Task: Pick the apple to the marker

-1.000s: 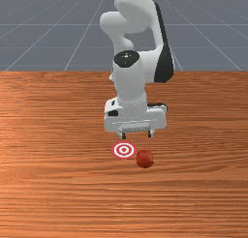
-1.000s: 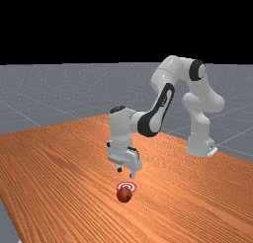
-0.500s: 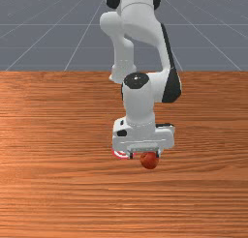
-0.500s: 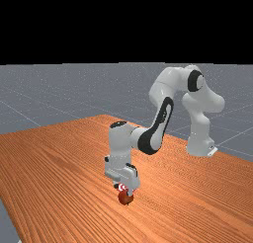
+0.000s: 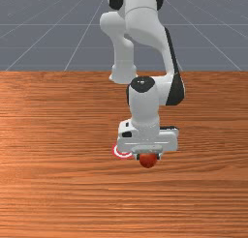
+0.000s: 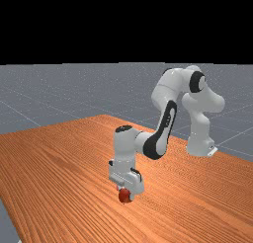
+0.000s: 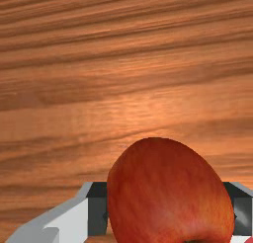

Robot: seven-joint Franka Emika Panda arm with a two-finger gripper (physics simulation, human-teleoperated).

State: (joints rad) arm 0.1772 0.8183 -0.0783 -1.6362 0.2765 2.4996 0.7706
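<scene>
In the front view my gripper (image 5: 148, 156) is low at the table with its two fingers on either side of the red apple (image 5: 148, 160). The far view has the gripper (image 6: 125, 191) down around the apple (image 6: 124, 196). Seen from the wrist, both dark pads of the gripper (image 7: 168, 210) press against the sides of the apple (image 7: 165, 192). The red-and-white ringed marker (image 5: 116, 151) lies just to the front view's left of the apple, partly hidden by the hand. Whether the apple touches the table I cannot tell.
The wooden table (image 5: 58, 184) extends on all sides of the hand. The arm's base (image 6: 200, 145) stands at the table's far side, right of the middle in the far view.
My hand has come down and toward the front view's right, and the fingers have closed on the apple. The apple has shifted slightly to the front view's right.
</scene>
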